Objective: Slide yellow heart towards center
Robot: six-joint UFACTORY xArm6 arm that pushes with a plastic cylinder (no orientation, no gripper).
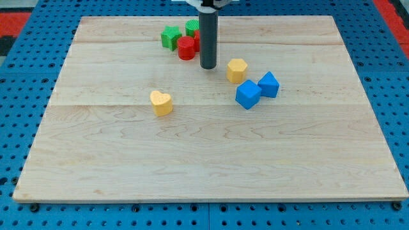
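The yellow heart [161,102] lies on the wooden board [211,160], left of the board's middle. My tip [208,67] stands on the board near the view's top, up and to the right of the heart and well apart from it. It sits between the red round block [186,48] on its left and the yellow hexagon block [236,69] on its right, touching neither.
A green star block [170,37] and another green block [192,27] sit by the red block; a further red piece behind the rod is mostly hidden. Two blue blocks [248,94] [268,84] lie right of the middle. A blue pegboard [25,96] surrounds the board.
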